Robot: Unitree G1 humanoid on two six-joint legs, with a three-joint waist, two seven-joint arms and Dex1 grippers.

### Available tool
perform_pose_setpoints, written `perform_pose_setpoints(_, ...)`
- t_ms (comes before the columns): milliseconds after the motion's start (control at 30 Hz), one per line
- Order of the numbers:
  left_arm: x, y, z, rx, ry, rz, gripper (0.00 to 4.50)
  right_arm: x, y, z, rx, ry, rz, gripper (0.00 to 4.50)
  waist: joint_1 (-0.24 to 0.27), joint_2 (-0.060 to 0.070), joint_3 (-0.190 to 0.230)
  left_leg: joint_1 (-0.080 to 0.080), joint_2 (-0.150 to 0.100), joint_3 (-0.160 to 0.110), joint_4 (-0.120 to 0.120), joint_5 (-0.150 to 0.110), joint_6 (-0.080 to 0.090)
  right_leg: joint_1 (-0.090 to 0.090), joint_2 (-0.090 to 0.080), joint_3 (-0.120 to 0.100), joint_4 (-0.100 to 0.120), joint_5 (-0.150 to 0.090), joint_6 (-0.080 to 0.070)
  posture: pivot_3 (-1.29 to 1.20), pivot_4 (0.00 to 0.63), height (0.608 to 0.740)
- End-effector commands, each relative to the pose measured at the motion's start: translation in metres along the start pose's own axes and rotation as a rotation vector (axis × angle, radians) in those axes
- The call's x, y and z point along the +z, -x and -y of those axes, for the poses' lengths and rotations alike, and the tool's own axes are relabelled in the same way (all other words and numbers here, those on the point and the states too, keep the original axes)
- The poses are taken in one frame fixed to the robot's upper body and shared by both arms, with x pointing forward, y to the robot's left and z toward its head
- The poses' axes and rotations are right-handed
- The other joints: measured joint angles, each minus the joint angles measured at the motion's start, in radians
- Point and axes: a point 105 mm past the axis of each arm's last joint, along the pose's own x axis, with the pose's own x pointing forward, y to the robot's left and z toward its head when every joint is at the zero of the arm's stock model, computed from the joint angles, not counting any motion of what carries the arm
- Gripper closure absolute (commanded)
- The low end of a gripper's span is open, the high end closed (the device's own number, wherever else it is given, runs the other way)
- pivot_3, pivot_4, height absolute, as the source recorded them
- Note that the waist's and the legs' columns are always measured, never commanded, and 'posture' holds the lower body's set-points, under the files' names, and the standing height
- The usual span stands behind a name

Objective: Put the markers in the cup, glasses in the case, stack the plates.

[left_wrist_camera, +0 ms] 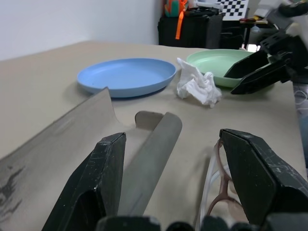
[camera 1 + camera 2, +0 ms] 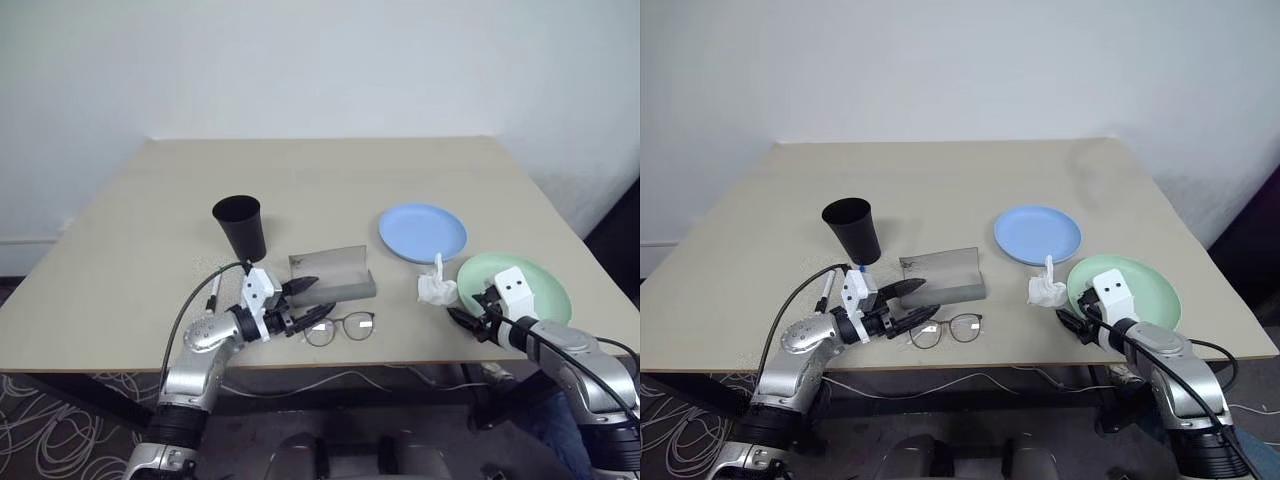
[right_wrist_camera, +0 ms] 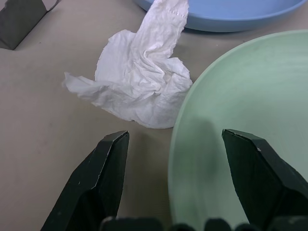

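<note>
Head camera: tan table (image 2: 330, 170) against a white wall. Black cup (image 2: 240, 228) stands upright toward the robot's left of centre. Grey case (image 2: 333, 274) lies open just beside it toward the near edge, lid raised. Wire-rimmed glasses (image 2: 340, 327) lie on the table in front of the case, near the table's front edge. Light blue plate (image 2: 422, 232) sits right of the case; mint green plate (image 2: 525, 285) sits nearer the front right, apart from the blue one. Crumpled white tissue (image 2: 436, 285) lies between the case and the green plate, touching or nearly touching the green rim. One marker (image 2: 213, 293) lies partly hidden behind the left arm, below the cup. Left gripper (image 2: 306, 302) hangs over the case's near end and the glasses, jaws spread, holding nothing. Right gripper (image 2: 468, 318) sits at the green plate's near-left rim, jaws spread, empty. Left wrist camera: both black fingers (image 1: 98, 180) stand wide apart; case lid and body lie between them, the glasses frame (image 1: 216, 192) beside the other finger; blue plate, tissue, green plate and right gripper beyond. Right wrist camera: fingers (image 3: 98, 178) wide apart, straddling the green plate's rim (image 3: 180, 144); tissue (image 3: 139, 86) just ahead, blue plate (image 3: 231, 14) behind it.
</note>
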Motion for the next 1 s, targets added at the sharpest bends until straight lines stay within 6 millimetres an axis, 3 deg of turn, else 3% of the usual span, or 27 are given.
perform_pose_setpoints(33, 0.021, 0.001, -0.009, 0.010, -0.063, 0.045, 1.21, 0.015, 0.001, -0.001, -0.019, 0.030, 0.044, 1.14, 0.000, 0.000, 0.000, 0.000, 0.000, 0.000, 0.000, 0.000, 0.000, 0.000, 0.000, 0.000, 0.000, 0.000, 0.000, 0.00, 0.000, 0.740)
perform_pose_setpoints(133, 0.022, 0.001, -0.012, 0.020, -0.068, 0.046, 1.18, 0.017, -0.001, -0.001, -0.021, 0.036, 0.045, 1.69, 0.000, 0.000, 0.000, 0.000, 0.000, 0.000, 0.000, 0.000, 0.000, 0.000, 0.000, 0.000, 0.000, 0.000, 0.000, 0.00, 0.000, 0.740)
perform_pose_setpoints(367, 0.021, -0.001, -0.009, 0.016, -0.066, 0.049, 1.18, 0.024, -0.002, 0.003, -0.049, 0.060, 0.054, 4.13, -0.001, 0.000, 0.000, 0.000, 0.000, 0.000, 0.000, 0.000, 0.000, 0.000, 0.000, 0.000, 0.000, 0.000, 0.000, 0.00, 0.000, 0.740)
perform_pose_setpoints(833, 0.021, -0.006, -0.008, 0.024, -0.076, 0.064, 1.18, 0.035, 0.002, 0.036, -0.192, 0.167, 0.039, 4.13, 0.000, 0.000, 0.000, 0.000, -0.001, 0.000, 0.000, 0.000, 0.000, 0.000, -0.001, 0.000, 0.000, 0.000, 0.000, 0.00, 0.000, 0.740)
perform_pose_setpoints(900, 0.021, -0.007, -0.008, 0.025, -0.078, 0.065, 1.18, 0.036, 0.002, 0.037, -0.187, 0.170, 0.036, 4.50, 0.000, 0.000, 0.000, 0.000, -0.001, 0.000, 0.000, 0.000, 0.000, 0.000, -0.001, 0.000, 0.000, 0.000, 0.000, 0.00, 0.000, 0.740)
perform_pose_setpoints(1000, 0.022, -0.007, -0.008, 0.026, -0.081, 0.067, 1.18, 0.032, 0.002, 0.040, -0.204, 0.183, 0.013, 4.50, 0.000, 0.000, 0.000, 0.000, -0.001, 0.000, 0.000, 0.000, 0.000, 0.000, 0.000, 0.000, 0.000, 0.000, 0.000, 0.00, 0.000, 0.740)
